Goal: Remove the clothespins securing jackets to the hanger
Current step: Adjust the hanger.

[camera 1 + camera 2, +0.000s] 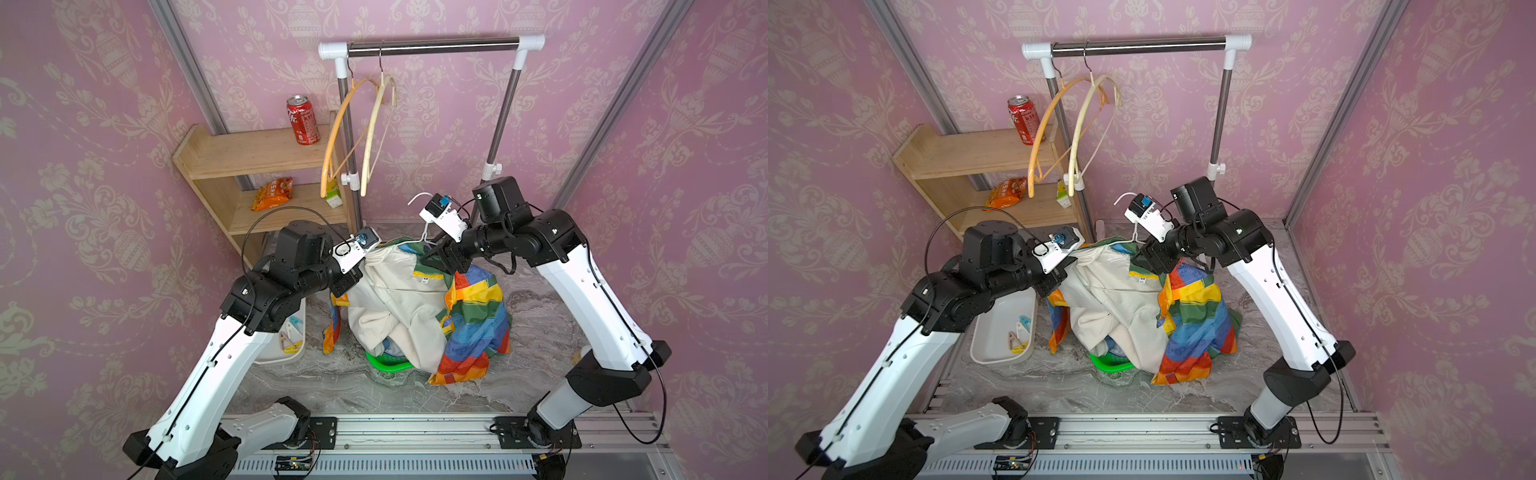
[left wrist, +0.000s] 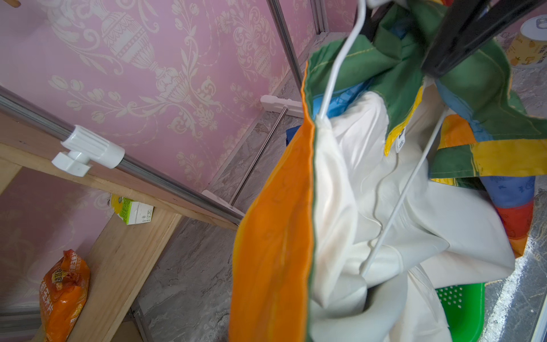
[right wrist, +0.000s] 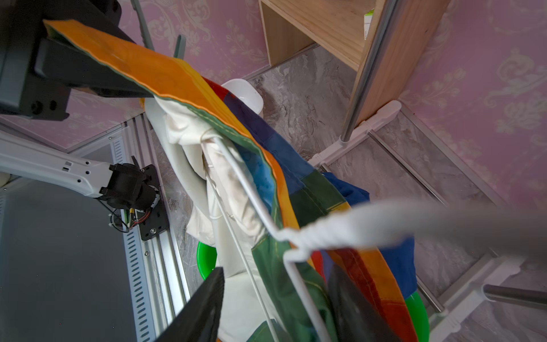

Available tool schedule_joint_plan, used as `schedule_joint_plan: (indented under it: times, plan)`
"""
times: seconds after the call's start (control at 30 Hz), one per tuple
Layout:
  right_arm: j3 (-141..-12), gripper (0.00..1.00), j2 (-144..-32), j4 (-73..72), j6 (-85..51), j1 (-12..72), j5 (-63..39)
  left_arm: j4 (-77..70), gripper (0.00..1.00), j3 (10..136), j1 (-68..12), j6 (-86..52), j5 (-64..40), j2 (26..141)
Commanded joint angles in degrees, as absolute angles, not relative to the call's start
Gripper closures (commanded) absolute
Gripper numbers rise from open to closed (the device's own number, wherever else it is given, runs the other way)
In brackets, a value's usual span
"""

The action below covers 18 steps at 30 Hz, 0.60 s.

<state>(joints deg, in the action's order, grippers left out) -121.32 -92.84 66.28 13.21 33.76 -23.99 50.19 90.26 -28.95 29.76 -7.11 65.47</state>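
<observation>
The right wrist view shows it: my left gripper [image 3: 124,88] clamped on the rainbow jacket [image 3: 183,83] at its orange edge, my right gripper [image 3: 275,284], fingers apart, astride the white hanger [image 3: 245,183].

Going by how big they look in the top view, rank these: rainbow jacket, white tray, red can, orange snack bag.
In a top view, largest to smallest:
1. rainbow jacket
2. white tray
3. red can and orange snack bag: these look about alike, so I leave them unranked.

Left gripper [image 1: 348,286] closed, right gripper [image 3: 278,272] jaws apart
</observation>
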Motion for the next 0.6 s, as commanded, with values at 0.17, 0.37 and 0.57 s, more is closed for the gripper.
schedule_joint_plan:
  times: [0.17,0.37,0.57]
  plan:
    - [-107.5,0.32,-87.5,60.0,8.8,32.6,-23.4,42.5,1.0,92.9,-27.2,27.8,-7.4,64.4]
    - [-106.7,0.33,-88.6,58.7,8.2,31.1,-29.5,42.6,1.0,92.9,-27.2,26.8,-6.9,63.2]
    - [-105.9,0.75,-90.1,59.0,7.7,31.0,-32.0,42.0,1.0,92.9,-27.2,26.2,-6.2,62.1]
